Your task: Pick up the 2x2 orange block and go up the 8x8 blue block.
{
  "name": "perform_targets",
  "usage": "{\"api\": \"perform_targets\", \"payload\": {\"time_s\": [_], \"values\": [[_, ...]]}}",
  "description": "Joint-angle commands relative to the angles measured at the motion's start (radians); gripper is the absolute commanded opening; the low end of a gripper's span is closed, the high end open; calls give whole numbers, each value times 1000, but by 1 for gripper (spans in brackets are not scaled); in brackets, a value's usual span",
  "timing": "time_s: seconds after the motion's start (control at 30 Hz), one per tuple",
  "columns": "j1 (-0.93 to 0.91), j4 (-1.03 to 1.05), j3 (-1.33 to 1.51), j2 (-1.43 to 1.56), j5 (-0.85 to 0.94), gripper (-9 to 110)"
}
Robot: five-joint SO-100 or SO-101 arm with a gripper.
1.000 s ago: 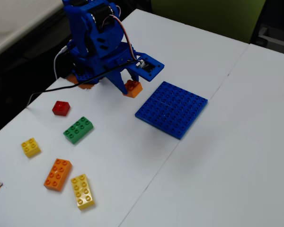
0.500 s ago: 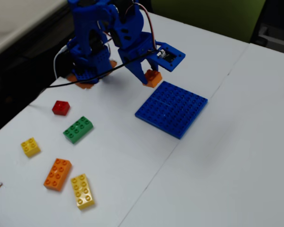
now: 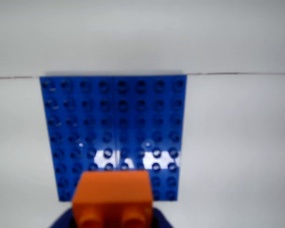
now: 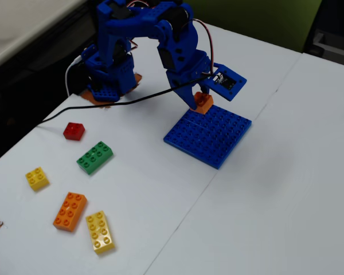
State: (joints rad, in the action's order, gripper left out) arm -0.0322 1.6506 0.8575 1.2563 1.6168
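Note:
The 2x2 orange block [image 4: 204, 103] hangs in the air, held between the blue fingers of my gripper [image 4: 199, 103], which is shut on it. It hovers just over the far-left edge of the 8x8 blue block [image 4: 209, 135], a flat studded square lying on the white table. In the wrist view the 2x2 orange block [image 3: 112, 198] fills the bottom centre, with blue finger parts either side, and the 8x8 blue block [image 3: 115, 128] spreads out beyond it.
To the left on the table lie a red brick [image 4: 73, 130], a green brick [image 4: 95, 156], a small yellow brick [image 4: 37, 178], a long orange brick [image 4: 70, 211] and a long yellow brick [image 4: 100, 231]. A black cable [image 4: 103, 105] trails from the camera at the gripper.
The arm has swung right and risen, carrying the orange block from the table left of the baseplate to above its edge.

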Motion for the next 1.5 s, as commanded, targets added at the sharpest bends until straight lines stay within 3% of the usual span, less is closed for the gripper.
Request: {"api": "perform_targets", "payload": {"time_s": [0.0, 1.47], "values": [[20, -5, -61, -8, -8, 0], [29, 69, -164, -121, -41, 0]]}}
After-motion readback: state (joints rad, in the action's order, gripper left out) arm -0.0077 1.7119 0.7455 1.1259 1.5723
